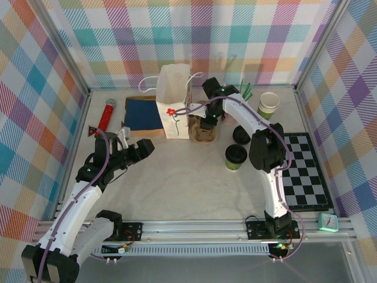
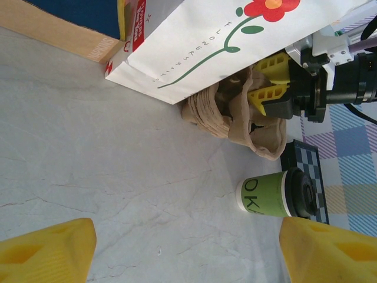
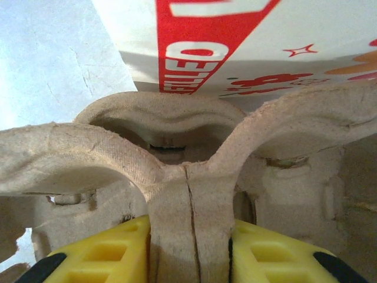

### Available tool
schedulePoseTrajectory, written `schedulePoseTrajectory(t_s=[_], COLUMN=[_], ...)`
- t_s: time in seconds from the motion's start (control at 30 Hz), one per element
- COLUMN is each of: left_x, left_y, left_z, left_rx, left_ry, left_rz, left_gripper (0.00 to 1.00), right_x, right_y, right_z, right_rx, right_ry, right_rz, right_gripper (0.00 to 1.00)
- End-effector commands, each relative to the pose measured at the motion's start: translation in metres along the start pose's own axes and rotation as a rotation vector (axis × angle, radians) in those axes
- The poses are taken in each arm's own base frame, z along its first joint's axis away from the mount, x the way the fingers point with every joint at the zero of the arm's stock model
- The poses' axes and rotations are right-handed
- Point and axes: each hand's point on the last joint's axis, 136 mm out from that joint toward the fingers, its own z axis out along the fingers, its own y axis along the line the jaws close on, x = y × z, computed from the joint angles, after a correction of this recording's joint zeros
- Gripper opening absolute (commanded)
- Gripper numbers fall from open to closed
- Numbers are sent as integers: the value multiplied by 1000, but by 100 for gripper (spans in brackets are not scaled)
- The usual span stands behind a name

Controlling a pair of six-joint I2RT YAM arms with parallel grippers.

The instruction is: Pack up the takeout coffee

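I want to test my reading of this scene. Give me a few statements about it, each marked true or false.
1. The right gripper is closed on the pulp carrier, at its central ridge. True.
2. The takeout coffee sits in the pulp carrier. False: it stands on the table, apart from it.
3. The left gripper is open and empty. True.
4. The white bag shows a blue flower. False: the flower is red.
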Motion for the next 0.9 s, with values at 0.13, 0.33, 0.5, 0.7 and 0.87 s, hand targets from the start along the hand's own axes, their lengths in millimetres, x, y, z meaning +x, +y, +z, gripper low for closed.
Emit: schedulePoseTrajectory(t_s=[0.13, 0.33, 0.5, 0.7, 0.87], left_x=[-12, -16, -21, -32, -56], left_y=[-7, -11, -15, -19, -33], left_z=[-9, -15, -20, -20, -17], left_rx=[12, 6, 5, -16, -17], left_ry=[-41, -54, -72, -79, -109], left_rz=[21, 36, 43, 46, 44], left_gripper=[81, 81, 81, 82, 83], right_x=[-9, -6, -4, -5, -6], right_y=[8, 14, 27, 51, 78], right_z=[-31, -46, -55, -74, -95], right_rx=[50, 77, 82, 113, 127], right_ry=[-8, 9, 16, -7, -50], right_rz=[4, 28, 61, 94, 126], right_gripper=[32, 29, 29, 29, 29])
